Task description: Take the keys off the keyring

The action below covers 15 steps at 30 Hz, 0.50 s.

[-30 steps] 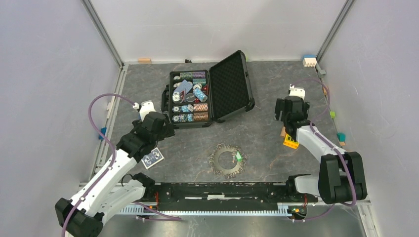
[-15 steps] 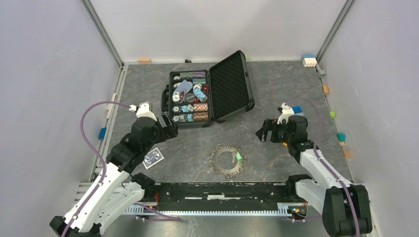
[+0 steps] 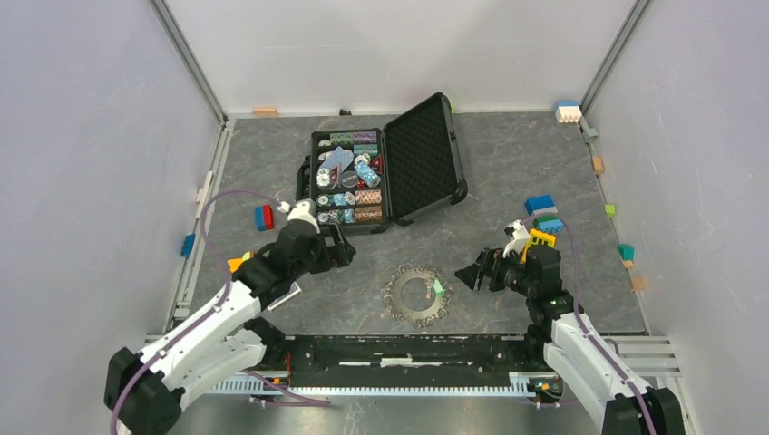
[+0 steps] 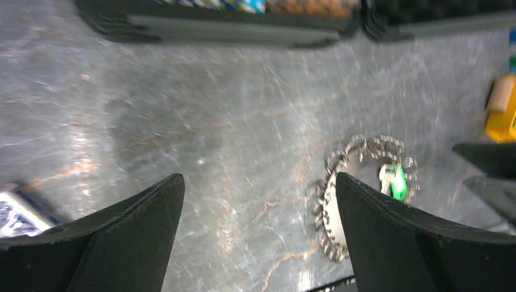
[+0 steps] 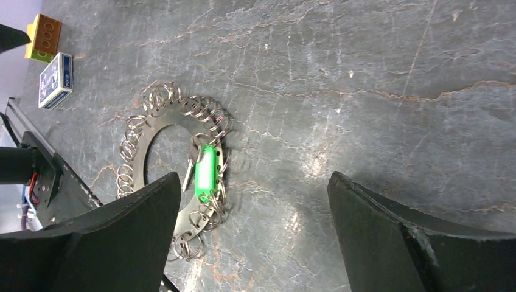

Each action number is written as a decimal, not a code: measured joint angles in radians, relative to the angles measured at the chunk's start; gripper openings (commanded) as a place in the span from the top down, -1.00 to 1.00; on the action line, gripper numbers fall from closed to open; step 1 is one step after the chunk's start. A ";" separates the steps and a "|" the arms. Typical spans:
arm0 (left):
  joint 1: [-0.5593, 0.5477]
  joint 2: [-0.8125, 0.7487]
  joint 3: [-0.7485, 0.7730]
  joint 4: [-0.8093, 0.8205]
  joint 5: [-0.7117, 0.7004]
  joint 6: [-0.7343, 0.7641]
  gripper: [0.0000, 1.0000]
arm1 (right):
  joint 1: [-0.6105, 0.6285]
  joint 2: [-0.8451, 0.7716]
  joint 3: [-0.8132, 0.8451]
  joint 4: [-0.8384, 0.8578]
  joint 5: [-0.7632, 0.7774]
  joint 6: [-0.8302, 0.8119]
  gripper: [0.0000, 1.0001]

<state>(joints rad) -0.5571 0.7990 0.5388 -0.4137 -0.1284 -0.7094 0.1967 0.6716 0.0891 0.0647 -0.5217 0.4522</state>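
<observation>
The keyring (image 3: 400, 294) is a flat silver hoop lying on the grey table, near the front middle. Small silver keys and split rings (image 3: 421, 319) fan around it, and one carries a bright green tag (image 3: 438, 288). My left gripper (image 3: 345, 252) is open and empty, a little up and left of the hoop. My right gripper (image 3: 469, 275) is open and empty, just right of it. The left wrist view shows the hoop (image 4: 331, 204) and tag (image 4: 397, 182) by the right finger. The right wrist view shows the hoop (image 5: 135, 159), tag (image 5: 205, 172) and a key (image 5: 189, 171) by the left finger.
An open black case (image 3: 424, 159) with poker chips stands behind the hoop. A card box (image 5: 56, 79) lies left of the hoop, partly under my left arm. Bricks lie at left (image 3: 264, 217) and right (image 3: 542, 217). The rail (image 3: 408, 349) runs along the front edge.
Both arms have swung inward and forward toward the keyring. The left gripper moved right, the right gripper moved left and down. Both stayed open. The hoop has not moved.
</observation>
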 measured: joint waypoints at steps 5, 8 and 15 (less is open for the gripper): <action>-0.214 0.090 0.048 0.007 -0.084 -0.002 -0.86 | 0.034 -0.020 0.000 -0.024 0.011 0.031 -0.74; -0.289 0.175 0.088 0.040 -0.111 -0.010 -0.80 | 0.060 -0.034 -0.001 -0.032 0.035 0.056 -0.68; -0.378 0.374 0.130 0.074 -0.162 -0.050 -0.67 | 0.172 -0.007 -0.001 -0.040 0.086 0.103 -0.54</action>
<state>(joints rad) -0.9348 1.1728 0.6693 -0.3397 -0.2901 -0.7597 0.3691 0.6643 0.0883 0.0250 -0.4355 0.5556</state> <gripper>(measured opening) 0.871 0.793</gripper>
